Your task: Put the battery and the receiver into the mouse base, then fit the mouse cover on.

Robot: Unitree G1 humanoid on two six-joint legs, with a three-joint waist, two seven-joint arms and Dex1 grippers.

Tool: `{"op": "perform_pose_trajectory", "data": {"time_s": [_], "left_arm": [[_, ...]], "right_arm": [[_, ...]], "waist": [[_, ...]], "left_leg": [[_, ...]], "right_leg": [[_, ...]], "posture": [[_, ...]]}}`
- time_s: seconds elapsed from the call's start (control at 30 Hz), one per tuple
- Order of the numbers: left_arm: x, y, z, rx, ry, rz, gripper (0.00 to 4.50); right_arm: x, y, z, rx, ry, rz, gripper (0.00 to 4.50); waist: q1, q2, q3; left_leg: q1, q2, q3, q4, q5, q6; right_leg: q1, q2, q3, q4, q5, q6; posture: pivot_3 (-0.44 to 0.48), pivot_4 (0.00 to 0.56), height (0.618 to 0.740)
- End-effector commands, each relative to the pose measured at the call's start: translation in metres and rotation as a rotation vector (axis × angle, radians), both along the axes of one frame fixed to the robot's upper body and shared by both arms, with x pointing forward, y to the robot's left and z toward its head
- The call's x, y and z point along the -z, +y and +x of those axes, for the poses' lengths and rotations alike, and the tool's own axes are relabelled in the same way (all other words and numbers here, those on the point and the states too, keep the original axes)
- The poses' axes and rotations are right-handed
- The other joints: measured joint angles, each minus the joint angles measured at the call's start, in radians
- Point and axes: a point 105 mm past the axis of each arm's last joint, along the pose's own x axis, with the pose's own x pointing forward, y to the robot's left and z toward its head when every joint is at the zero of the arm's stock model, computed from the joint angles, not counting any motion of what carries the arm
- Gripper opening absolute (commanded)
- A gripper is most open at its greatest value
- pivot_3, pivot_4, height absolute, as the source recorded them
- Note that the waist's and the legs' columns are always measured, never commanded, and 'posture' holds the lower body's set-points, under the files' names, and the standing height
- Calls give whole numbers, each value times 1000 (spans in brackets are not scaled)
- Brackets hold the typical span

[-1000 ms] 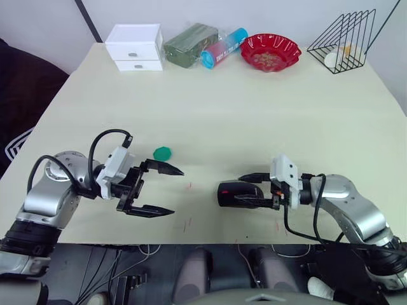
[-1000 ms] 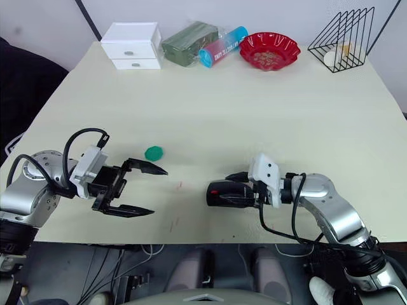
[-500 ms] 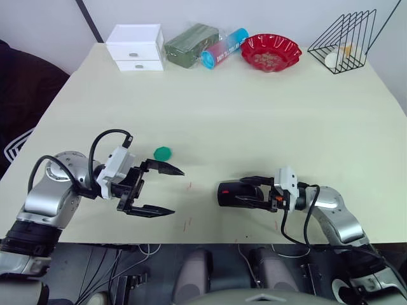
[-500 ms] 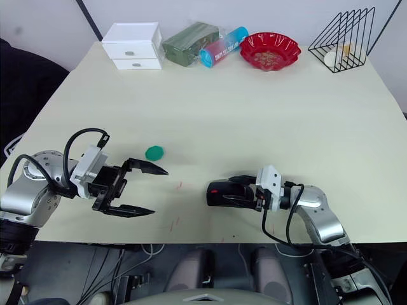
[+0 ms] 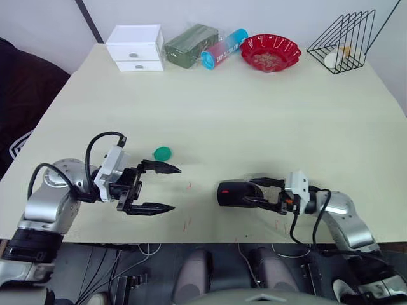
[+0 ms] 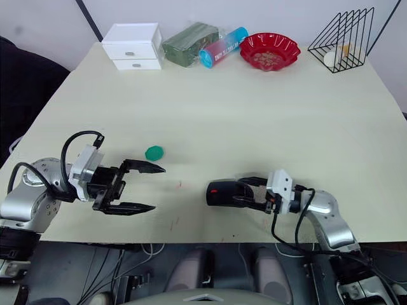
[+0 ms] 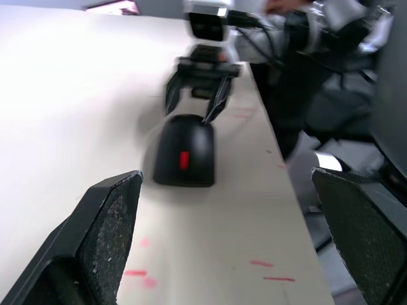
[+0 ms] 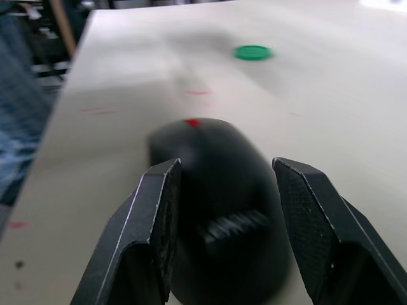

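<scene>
— Lying near the worktop (image 5: 267,114) front edge, which way did the mouse (image 5: 233,193) point?
— Long axis left-right, just left of the right pincer (image 5: 262,192), whose wide fingers flanked its end. Left pincer (image 5: 159,188) gaped, well apart.

Mouse (image 5: 232,193) lies between both tools, disc (image 5: 162,152) behind left.

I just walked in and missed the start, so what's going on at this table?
A two-armed robot is working on a black oval mouse with a red mark lying near the front edge of the cream-coloured table. The right gripper has its open fingers on either side of the mouse's rear end. The left gripper hovers open off to the left, holding nothing, near a small green round disc.
</scene>
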Motion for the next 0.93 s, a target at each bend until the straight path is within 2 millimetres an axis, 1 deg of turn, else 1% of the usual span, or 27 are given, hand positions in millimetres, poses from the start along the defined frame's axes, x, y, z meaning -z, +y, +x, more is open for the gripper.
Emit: {"op": "perform_pose_trajectory", "data": {"time_s": [0.03, 0.13, 0.2, 0.3, 0.33, 0.37, 0.43, 0.5, 0.53, 0.57, 0.67, 0.77, 0.83, 0.93], "left_arm": [[4, 11, 2, -133, -22, -20, 4500], [11, 20, 2, -274, 4, -81, 4500], [18, 26, 0, -340, 6, -78, 4500], [29, 45, -1, -517, 11, -76, 4500], [32, 51, -1, -558, 11, -74, 4500], [34, 54, -2, -589, 6, -72, 4500], [37, 60, -2, -634, 0, -62, 4500], [40, 65, -2, -674, 6, -55, 4500], [41, 69, -2, -703, 11, -55, 4500], [43, 72, -3, -731, 8, -48, 4500], [47, 78, -7, -756, 4, -26, 4500], [50, 83, -8, -791, -9, -3, 4500], [50, 89, -3, -839, -46, 6, 4500], [53, 90, 0, -845, -50, 30, 4500]], "right_arm": [[-21, -21, -1, 74, -53, 35, 2388], [-17, -47, -4, 171, -46, 11, 2388], [-11, -62, -10, 218, -32, -18, 2388], [1, -105, -13, 404, 25, -25, 2388], [4, -116, -14, 451, 42, -27, 2388], [5, -121, -17, 466, 50, -22, 2388], [5, -133, -21, 511, 42, -1, 2913], [6, -141, -23, 540, 41, -5, 3675], [6, -146, -25, 560, 45, 3, 4251], [6, -150, -27, 569, 50, 9, 4470], [7, -157, -31, 585, 56, 11, 4470], [8, -162, -33, 596, 71, 14, 4470], [9, -165, -33, 606, 80, 20, 4470], [11, -163, -34, 597, 86, 22, 4470]], "waist": [[-1, 1, 0], [1, 0, 0], [3, 0, 0], [3, 0, 0], [3, 0, -1], [3, 0, 0], [3, 0, -1], [2, 0, -1], [2, 0, -1], [1, 0, -1], [-1, 0, -1], [-1, 0, -1], [-1, 0, -1], [0, 0, -1]], "left_leg": [[0, 0, 0, 0, 0, 0], [0, 0, 0, 0, 0, 0], [0, 0, 0, 0, 0, 0], [0, 0, 0, 0, 0, 0], [2, 0, 1, 0, 0, 0], [2, 0, 1, 0, 0, 0], [1, 0, 2, -1, 0, 0], [2, 0, 1, -1, 0, 0], [4, 0, 2, -1, 0, 0], [5, 0, 2, -1, 0, 0], [14, 0, 5, -5, 0, 0], [15, 0, 7, -6, 0, 0], [15, 1, 7, -6, 0, 0], [15, 0, 8, -6, 0, 0]], "right_leg": [[0, 0, 0, 0, 0, 0], [0, 0, 0, 0, 0, 0], [0, -1, 0, -1, 0, 0], [0, -1, 0, 0, 0, 0], [1, -1, 1, 0, 0, 0], [1, -1, 1, 0, 0, 0], [1, -1, 2, -1, 0, 0], [2, -1, 1, -1, 0, 0], [3, -1, 2, -1, 0, 0], [4, -1, 2, -1, 0, 0], [10, -1, 5, -2, 0, 0], [10, -1, 5, -3, 0, 0], [10, -1, 6, -3, 0, 0], [10, -1, 6, -3, 0, 0]], "posture": [[0, 150, 740], [0, 150, 740], [0, 150, 740], [0, 150, 740], [0, 150, 740], [0, 150, 740], [0, 150, 740], [0, 150, 740], [0, 150, 740], [0, 150, 740], [0, 150, 740], [0, 150, 740], [0, 150, 740], [0, 150, 740]]}}
